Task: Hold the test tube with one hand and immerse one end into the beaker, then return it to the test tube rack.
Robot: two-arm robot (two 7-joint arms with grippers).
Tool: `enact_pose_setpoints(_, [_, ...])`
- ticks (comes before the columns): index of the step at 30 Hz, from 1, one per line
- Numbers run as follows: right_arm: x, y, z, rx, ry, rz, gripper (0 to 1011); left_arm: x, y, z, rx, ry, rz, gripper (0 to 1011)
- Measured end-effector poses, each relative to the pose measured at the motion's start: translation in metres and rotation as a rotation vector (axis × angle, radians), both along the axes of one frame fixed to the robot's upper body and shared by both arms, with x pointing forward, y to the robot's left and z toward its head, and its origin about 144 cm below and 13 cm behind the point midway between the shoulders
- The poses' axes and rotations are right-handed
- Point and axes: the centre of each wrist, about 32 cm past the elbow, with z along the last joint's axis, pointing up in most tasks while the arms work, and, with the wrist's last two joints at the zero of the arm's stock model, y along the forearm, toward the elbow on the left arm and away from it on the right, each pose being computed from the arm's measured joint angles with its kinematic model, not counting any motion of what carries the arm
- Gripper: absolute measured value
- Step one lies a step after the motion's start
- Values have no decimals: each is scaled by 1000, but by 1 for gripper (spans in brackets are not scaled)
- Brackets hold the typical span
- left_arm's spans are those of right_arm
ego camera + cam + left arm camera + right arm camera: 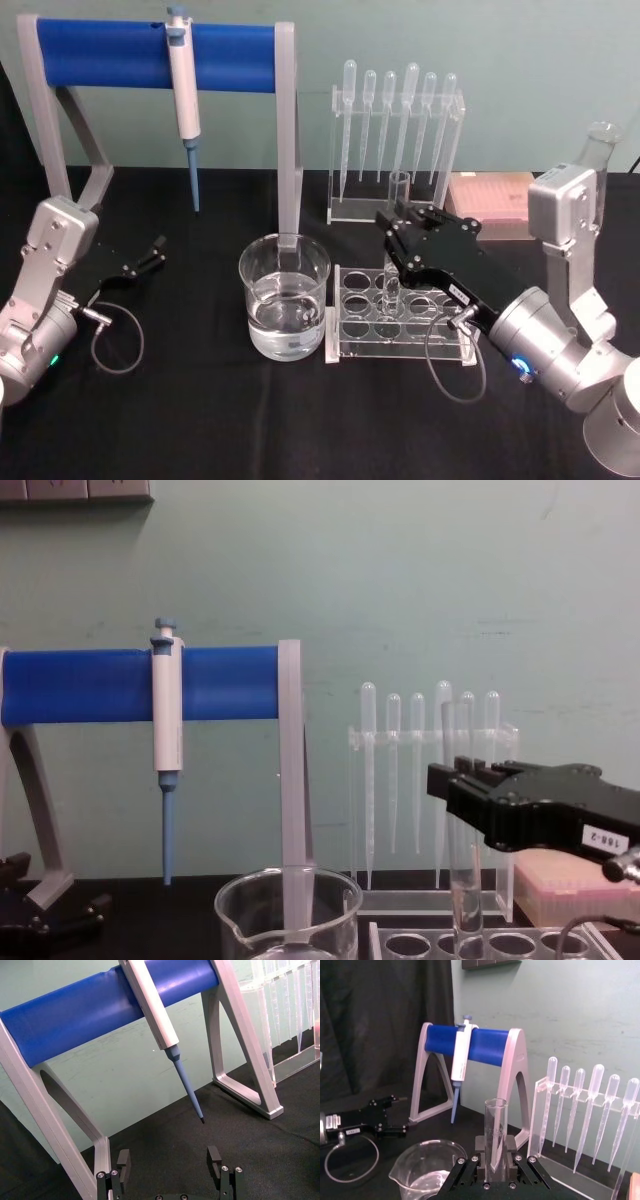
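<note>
The test tube [399, 192] stands upright, clamped in my right gripper [396, 236], which is shut on its middle. In the right wrist view the tube [495, 1125] rises between the black fingers [508, 1146]. From the chest, the tube's [462, 880] round bottom sits at the level of the rack's top plate; I cannot tell whether it is in a hole. The beaker [285, 300], part full of clear liquid, stands left of the rack, also seen as the beaker [288, 915] and beaker [427, 1170]. My left gripper [150, 255] rests open at the left, its fingers [123, 1160] apart.
A clear test tube rack [400, 322] sits under the right gripper. Behind it stands a holder with several plastic pipettes [395, 140]. A white-and-blue pipettor [183, 90] hangs on the blue-barred stand [100, 52]. A pink box [490, 198] and a flask [602, 150] lie at the right.
</note>
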Motion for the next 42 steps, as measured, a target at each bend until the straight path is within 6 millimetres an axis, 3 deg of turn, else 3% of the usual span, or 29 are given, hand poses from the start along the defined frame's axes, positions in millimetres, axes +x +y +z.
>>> enact_pose_setpoints(16, [12,8,-22,-46,57,4,226,0,0,0,0,0,0,1000])
enact_pose_setpoints(25, [12,13,-21,-92,65,16,228,0,0,0,0,0,0,1000])
enact_pose_setpoints(36, [3,10,-17,-118,76,-5,539,0,0,0,0,0,0,1000])
enact_pose_setpoints(42, [-16,-2,-16,-117,79,-49,738,0,0,0,0,0,0,1000])
